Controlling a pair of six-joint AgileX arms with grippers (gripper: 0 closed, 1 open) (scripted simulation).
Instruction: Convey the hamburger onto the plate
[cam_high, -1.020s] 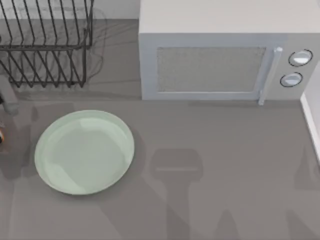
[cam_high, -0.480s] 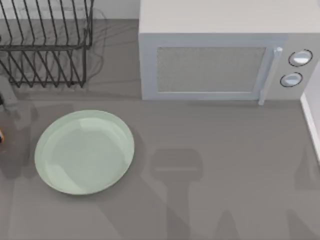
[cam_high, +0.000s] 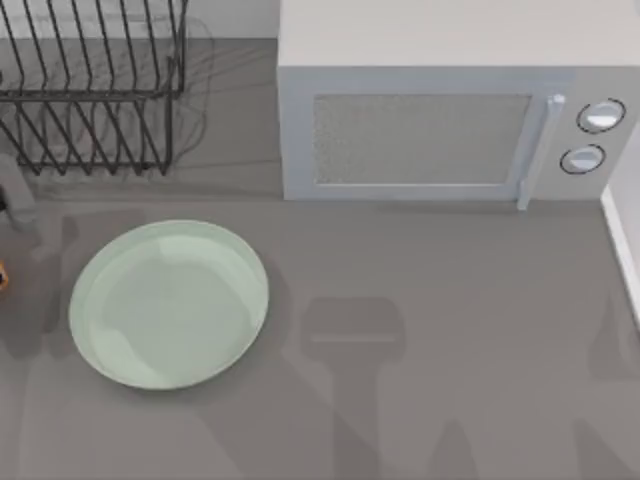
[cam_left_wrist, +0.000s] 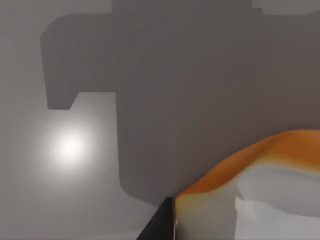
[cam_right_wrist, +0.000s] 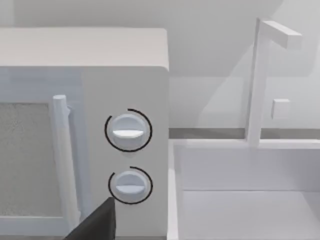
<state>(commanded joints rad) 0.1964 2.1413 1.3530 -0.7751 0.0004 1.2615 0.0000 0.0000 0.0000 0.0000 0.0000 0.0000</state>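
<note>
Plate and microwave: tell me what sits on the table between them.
Nothing: in the top view, only bare grey tabletop with shadows separates the plate from the microwave.

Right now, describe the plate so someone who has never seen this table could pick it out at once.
Start at the big white microwave along the table's back edge, then look to the black wire dish rack in the back left corner. Just in front of that rack lies the plate, flat on the grey table. It is large, round, glossy and pale mint green, with a shallow raised rim.

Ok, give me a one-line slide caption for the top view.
Empty mint-green plate on grey table, below dish rack and microwave.
</note>
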